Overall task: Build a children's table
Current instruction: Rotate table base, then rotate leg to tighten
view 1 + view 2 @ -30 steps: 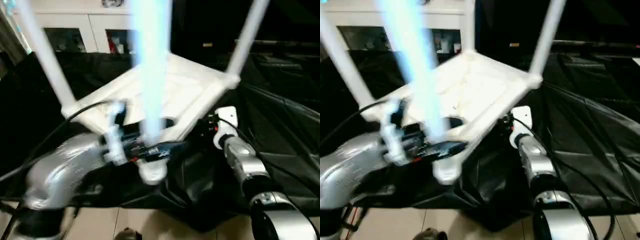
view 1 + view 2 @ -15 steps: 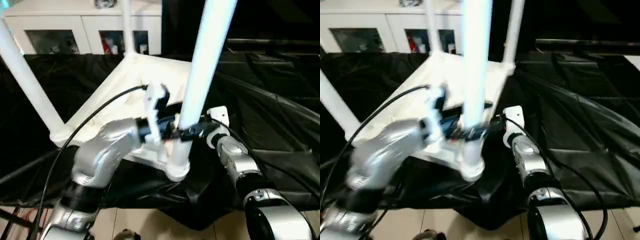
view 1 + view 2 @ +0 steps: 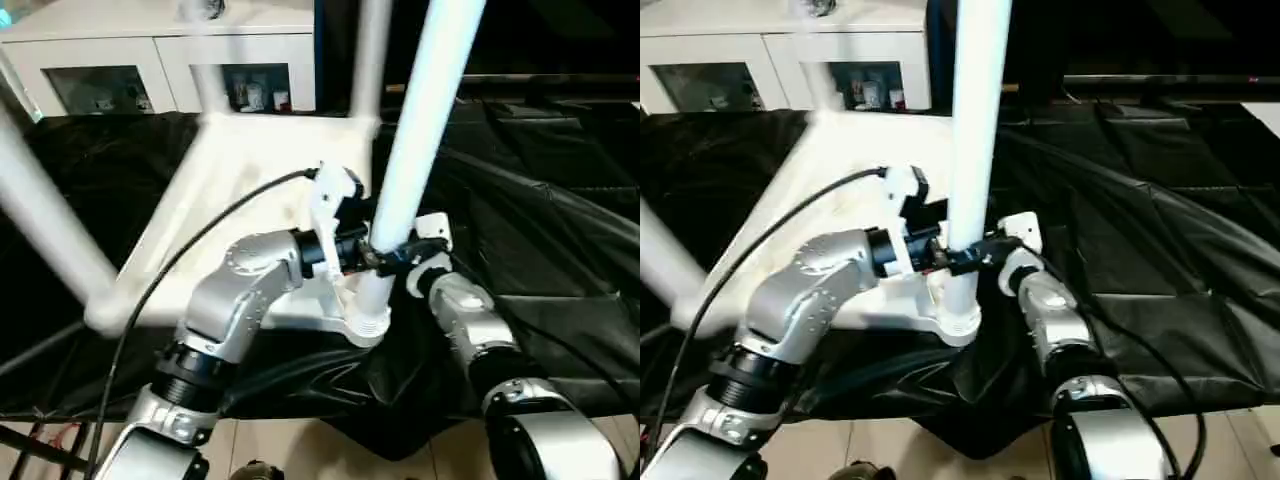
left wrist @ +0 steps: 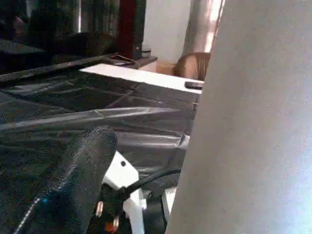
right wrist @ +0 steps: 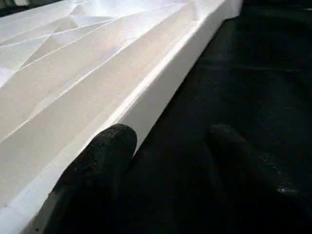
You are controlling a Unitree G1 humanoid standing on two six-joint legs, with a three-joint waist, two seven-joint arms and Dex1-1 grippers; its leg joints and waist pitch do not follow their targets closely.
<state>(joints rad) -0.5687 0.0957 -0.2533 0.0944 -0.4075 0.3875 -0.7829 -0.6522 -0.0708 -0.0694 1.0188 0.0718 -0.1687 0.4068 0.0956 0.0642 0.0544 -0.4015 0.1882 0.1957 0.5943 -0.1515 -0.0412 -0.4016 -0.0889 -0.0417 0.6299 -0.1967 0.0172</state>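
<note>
Tabletop (image 3: 230, 190) upside down on black-draped worktop (image 3: 560, 240), legs up. Left pincer (image 3: 385, 258) spread wide around near leg (image 3: 415, 160) above its corner socket (image 3: 362, 325). Right pincer (image 5: 165, 161) part open at tabletop's edge, gripping nothing.

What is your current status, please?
Left gripper around near white tube leg; right gripper open beside white ribbed tabletop. Nothing blocking.
</note>
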